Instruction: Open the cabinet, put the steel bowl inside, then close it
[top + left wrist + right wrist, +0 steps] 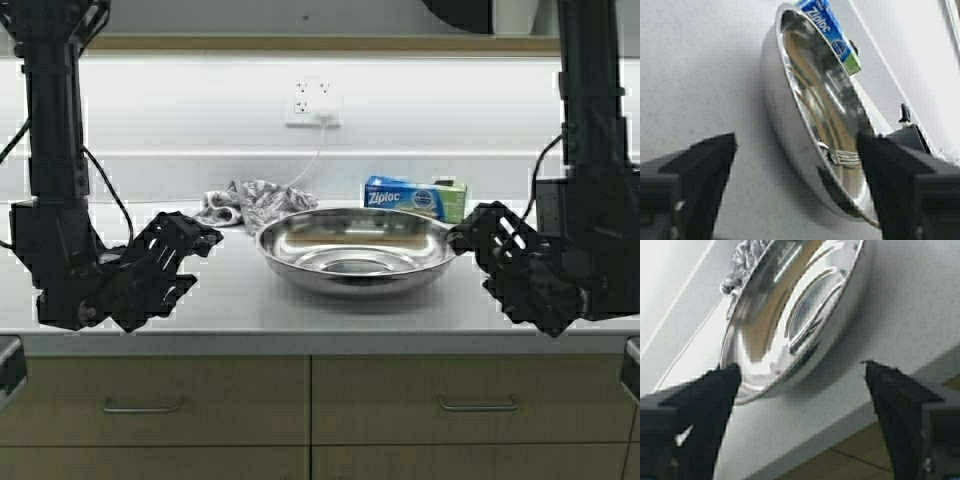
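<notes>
The steel bowl point(355, 250) is wide, shallow and shiny, and sits upright in the middle of the grey counter point(230, 305). My left gripper point(205, 260) hovers open just left of the bowl, its fingers pointing at the rim. In the left wrist view the bowl point(815, 115) lies ahead of the open left gripper point(796, 145). My right gripper point(470, 258) stands open close to the bowl's right rim. The right wrist view shows the bowl point(790, 315) ahead of the spread right gripper point(801, 367). Neither gripper holds anything. The cabinet's doors are out of view.
A blue Ziploc box point(415, 197) and a crumpled grey cloth point(250, 202) lie behind the bowl by the wall. A plugged-in wall outlet point(313, 103) is above them. Tan drawers with bar handles point(140, 406) run under the counter. A tan strip point(300, 43) crosses the top.
</notes>
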Robot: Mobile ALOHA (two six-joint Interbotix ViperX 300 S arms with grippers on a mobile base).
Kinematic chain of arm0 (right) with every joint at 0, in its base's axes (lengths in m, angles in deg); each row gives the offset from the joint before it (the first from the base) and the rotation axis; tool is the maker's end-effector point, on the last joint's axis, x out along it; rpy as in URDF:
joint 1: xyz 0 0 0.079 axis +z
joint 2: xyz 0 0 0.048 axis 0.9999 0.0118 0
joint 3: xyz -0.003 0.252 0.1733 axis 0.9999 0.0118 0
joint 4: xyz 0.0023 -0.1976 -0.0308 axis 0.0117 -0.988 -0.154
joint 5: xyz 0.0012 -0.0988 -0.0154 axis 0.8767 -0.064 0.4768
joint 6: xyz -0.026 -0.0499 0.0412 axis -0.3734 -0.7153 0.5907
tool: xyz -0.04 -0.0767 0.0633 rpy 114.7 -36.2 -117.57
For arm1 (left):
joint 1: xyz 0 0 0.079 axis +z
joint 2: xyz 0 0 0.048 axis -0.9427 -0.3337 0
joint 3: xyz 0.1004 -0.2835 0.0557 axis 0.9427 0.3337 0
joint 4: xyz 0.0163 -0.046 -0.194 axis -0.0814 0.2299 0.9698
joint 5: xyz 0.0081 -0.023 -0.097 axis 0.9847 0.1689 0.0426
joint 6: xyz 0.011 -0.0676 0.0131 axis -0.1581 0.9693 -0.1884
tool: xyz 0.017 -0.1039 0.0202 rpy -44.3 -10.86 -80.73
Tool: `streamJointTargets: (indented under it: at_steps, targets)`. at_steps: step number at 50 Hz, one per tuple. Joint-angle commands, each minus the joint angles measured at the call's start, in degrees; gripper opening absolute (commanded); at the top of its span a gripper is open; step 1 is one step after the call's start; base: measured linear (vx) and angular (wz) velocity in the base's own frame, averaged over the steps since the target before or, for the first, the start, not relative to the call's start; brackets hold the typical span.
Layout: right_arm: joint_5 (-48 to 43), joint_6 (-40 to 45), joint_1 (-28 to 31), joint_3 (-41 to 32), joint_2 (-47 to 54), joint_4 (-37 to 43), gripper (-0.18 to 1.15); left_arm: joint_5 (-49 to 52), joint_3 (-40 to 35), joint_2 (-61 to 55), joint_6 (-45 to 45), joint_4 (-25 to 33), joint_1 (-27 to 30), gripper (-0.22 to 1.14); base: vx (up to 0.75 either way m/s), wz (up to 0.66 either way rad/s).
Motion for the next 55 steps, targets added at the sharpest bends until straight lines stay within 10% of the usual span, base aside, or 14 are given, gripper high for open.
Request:
streamJointTargets:
  at_steps: [1, 55]
  targets:
    - [-0.70, 1.67, -0.53, -1.23, 0.44, -2.81, 1.04, -1.32, 0.35, 1.41, 0.09, -0.53, 0.00, 1.02, 0.19, -0.06]
    - [0.79, 7.65, -13.71, -23.29, 12.66, -16.08, 1.04, 13.89, -25.75, -7.03, 6.59, -5.19, 1.32, 1.02, 0.07, 0.00]
